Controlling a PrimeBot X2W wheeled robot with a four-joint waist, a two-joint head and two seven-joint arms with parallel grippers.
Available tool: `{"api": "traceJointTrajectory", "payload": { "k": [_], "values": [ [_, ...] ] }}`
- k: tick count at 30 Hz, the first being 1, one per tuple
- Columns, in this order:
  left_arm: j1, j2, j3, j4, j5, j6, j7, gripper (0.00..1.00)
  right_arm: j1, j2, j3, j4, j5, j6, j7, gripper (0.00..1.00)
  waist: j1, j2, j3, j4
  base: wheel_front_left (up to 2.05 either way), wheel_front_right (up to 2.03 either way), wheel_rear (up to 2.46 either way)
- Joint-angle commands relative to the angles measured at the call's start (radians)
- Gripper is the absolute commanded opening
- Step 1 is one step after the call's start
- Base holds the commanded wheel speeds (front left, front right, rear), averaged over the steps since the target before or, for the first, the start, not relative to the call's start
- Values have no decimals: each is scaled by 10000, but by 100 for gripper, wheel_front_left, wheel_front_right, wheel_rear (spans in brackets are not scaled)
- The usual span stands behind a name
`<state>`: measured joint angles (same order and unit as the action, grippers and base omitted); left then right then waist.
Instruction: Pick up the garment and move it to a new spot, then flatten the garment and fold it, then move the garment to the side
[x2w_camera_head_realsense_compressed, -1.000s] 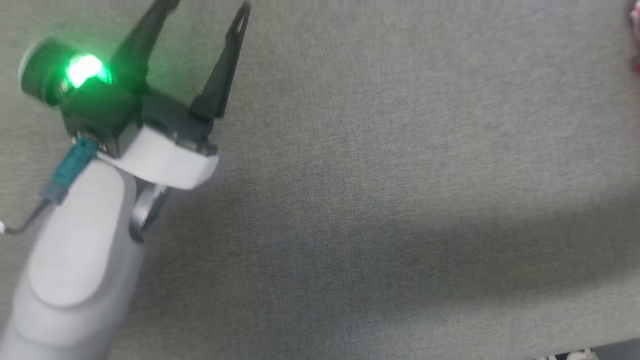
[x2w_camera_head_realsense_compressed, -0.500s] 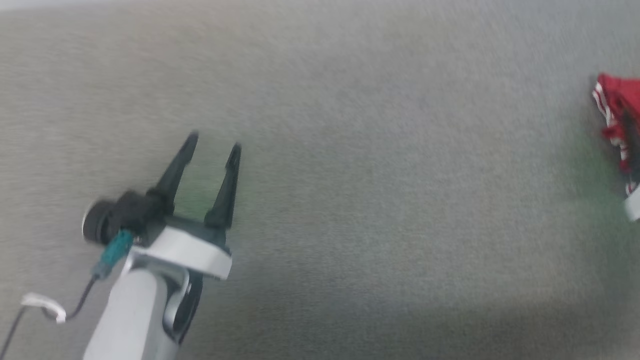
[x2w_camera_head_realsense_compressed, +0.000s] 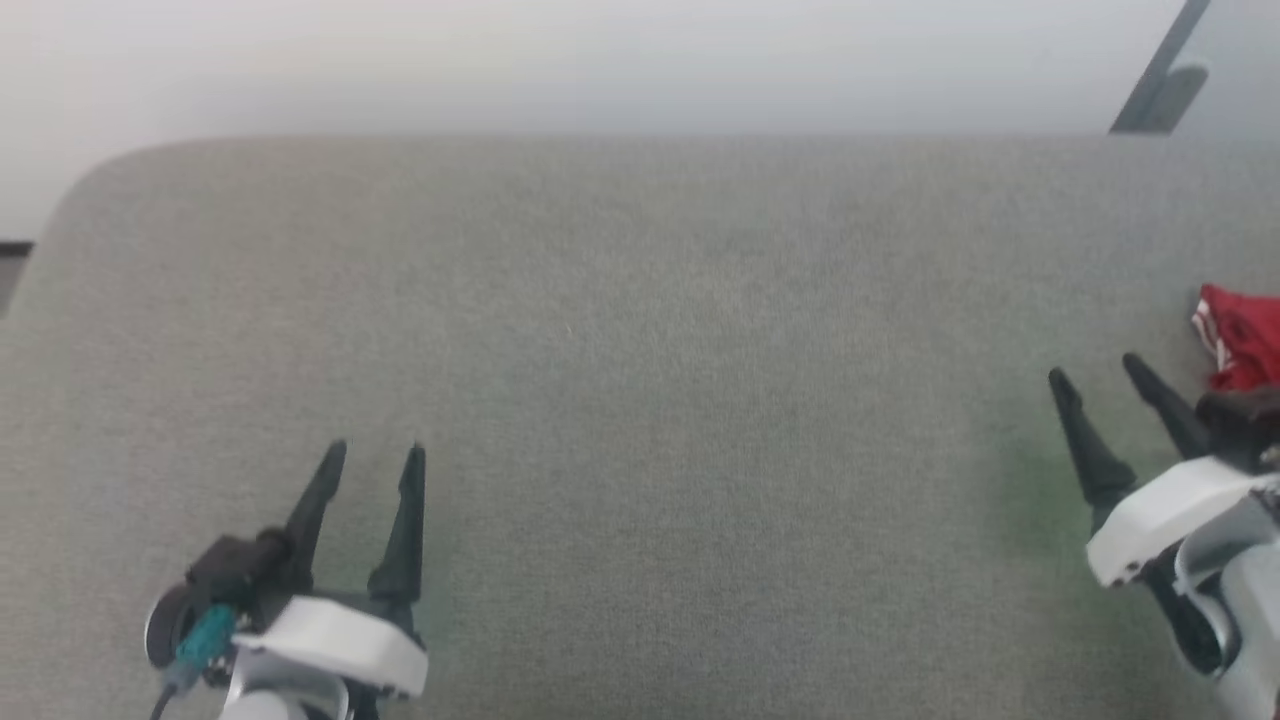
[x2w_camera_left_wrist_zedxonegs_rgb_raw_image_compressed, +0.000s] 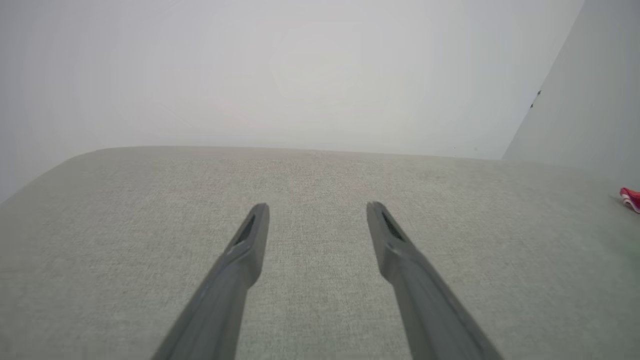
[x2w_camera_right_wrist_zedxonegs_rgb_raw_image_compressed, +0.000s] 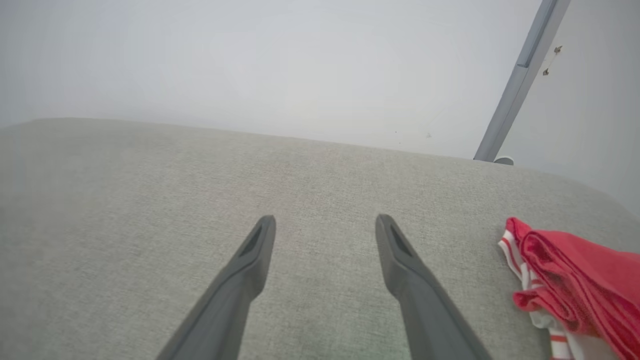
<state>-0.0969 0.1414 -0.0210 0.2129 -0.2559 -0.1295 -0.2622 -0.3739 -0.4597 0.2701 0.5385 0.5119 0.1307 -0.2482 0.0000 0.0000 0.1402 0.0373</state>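
Observation:
The garment (x2w_camera_head_realsense_compressed: 1243, 338) is a crumpled red heap with red-and-white striped trim at the right edge of the grey fabric surface (x2w_camera_head_realsense_compressed: 640, 400). In the right wrist view the garment (x2w_camera_right_wrist_zedxonegs_rgb_raw_image_compressed: 575, 280) lies to the right of my fingers, apart from them. A small red bit of the garment (x2w_camera_left_wrist_zedxonegs_rgb_raw_image_compressed: 631, 198) shows at the far right of the left wrist view. My right gripper (x2w_camera_head_realsense_compressed: 1096, 372) is open, just left of the garment, with nothing between its fingers. My left gripper (x2w_camera_head_realsense_compressed: 375, 455) is open and empty at the lower left, far from the garment.
The grey surface has a rounded far-left corner and ends at a pale wall (x2w_camera_head_realsense_compressed: 600, 60). A slanted grey metal post (x2w_camera_right_wrist_zedxonegs_rgb_raw_image_compressed: 520, 80) stands behind the far right edge.
The head camera has tilted up, so the far edge, wall and my right gripper have come into view. Both grippers stay open.

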Motion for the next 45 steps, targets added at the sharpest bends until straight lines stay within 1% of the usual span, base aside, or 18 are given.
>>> {"api": "traceJointTrajectory", "payload": {
  "k": [1, 9, 15, 21, 25, 33, 45],
  "values": [
    [211, -21, 65, -22, -28, -18, -33, 100, 228, 102, -37, -65, -21, 0, -94, 100, 0, 0, -464, 135, 0, 0, 0],
    [1353, -119, 455, -321, 102, -18, -33, 100, 1537, 651, -837, -845, -261, 0, -171, 100, 0, 0, -1426, 103, 0, 0, 0],
    [1953, -245, 735, -777, 111, -18, -33, 100, 2555, 938, -1724, -1608, -499, 0, -173, 100, 0, 0, -1707, 152, 0, 0, 0],
    [2577, -345, 801, -1232, 230, -18, -33, 100, 3474, 1160, -2573, -2444, -768, 0, -174, 100, 0, 0, -1855, 247, 0, 0, 0],
    [2905, -369, 924, -1421, 278, -18, -33, 100, 3949, 1344, -3002, -3038, -925, 0, -22, 100, 0, 0, -1916, 241, 0, 0, 0],
    [3174, -381, 1154, -1670, 252, -18, -33, 100, 4458, 1716, -3475, -3845, -1053, 0, 398, 100, 0, 0, -1957, 105, 0, 0, 0],
    [3213, -456, 1216, -1817, 272, -18, -33, 100, 4596, 1943, -3601, -4229, -997, 0, 611, 100, 0, 0, -1922, 5, 0, 0, 0]
  ]
}}
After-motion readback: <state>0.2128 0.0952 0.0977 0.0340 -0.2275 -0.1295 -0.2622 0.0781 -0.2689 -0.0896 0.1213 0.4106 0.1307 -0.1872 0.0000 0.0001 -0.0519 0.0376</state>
